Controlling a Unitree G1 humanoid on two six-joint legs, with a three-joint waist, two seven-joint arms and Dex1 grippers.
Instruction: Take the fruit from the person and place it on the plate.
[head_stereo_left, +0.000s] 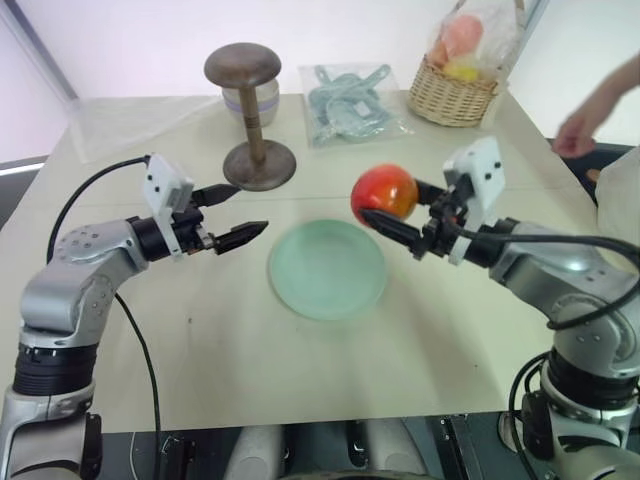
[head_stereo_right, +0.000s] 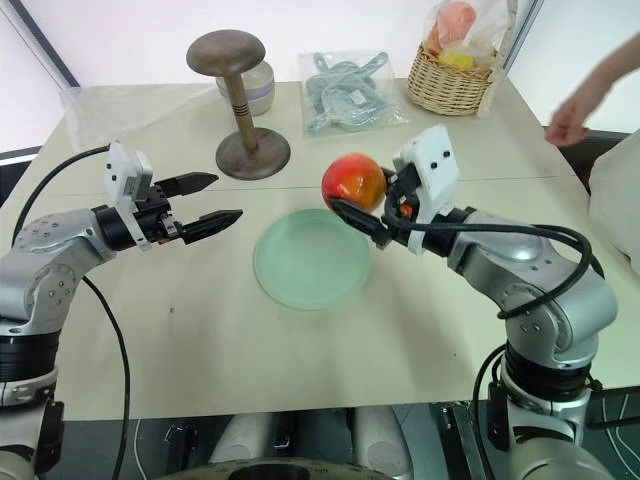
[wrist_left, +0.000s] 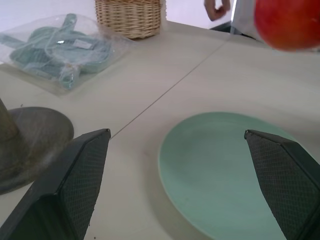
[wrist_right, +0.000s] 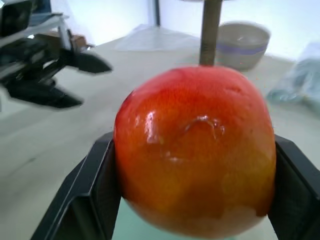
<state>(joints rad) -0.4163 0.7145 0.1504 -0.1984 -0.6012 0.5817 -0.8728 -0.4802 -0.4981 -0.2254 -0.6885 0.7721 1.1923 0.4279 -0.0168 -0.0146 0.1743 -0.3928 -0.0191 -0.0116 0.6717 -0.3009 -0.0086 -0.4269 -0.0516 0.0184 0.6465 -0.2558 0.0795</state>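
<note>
Two tools are seen over the counter (head_stereo_left: 200, 340). Nearest lies the plate (head_stereo_left: 327, 270), bare and flat on the counter between the arms. The left tool (head_stereo_left: 232, 214) is held beside the plate's left edge with its fingers spread and nothing between them. The right tool (head_stereo_left: 400, 208) is pinched on the fruit (head_stereo_left: 384, 193), which is carried in the air just above the plate's far right rim. The fruit is judged smooth, firm and fairly light, so it may slip or bruise; a hold across its widest part, as shown, is judged soundest. Farther back, a wooden stand (head_stereo_left: 254, 110), a bagged bundle (head_stereo_left: 350, 100) and a wicker basket (head_stereo_left: 455, 95) are seen, with the person's hand (head_stereo_left: 575, 135) at the far right.
</note>
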